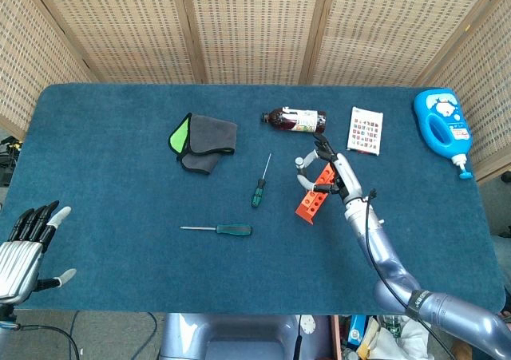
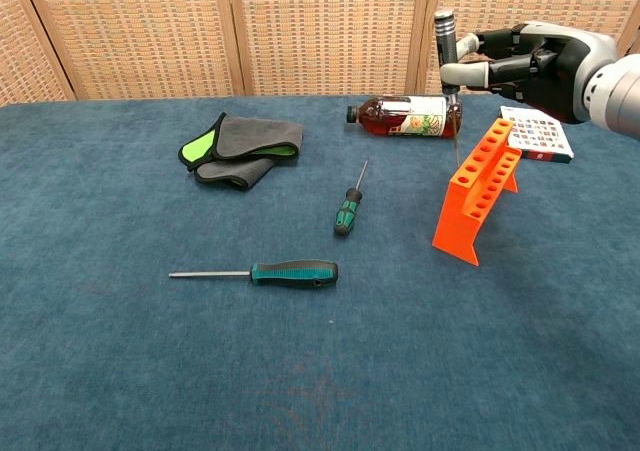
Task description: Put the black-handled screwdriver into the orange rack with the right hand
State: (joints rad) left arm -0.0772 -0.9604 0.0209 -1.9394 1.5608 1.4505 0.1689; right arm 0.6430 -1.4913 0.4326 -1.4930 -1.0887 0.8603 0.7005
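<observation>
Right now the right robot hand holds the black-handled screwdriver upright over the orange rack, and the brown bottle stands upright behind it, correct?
Not quite. The chest view shows the brown bottle lying on its side. The right robot hand does hold the black-handled screwdriver upright over the orange rack.

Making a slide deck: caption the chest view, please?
Right hand holds black-handled screwdriver upright above the orange rack.

Bright even light, soft shadows, sharp focus throughout.
</observation>
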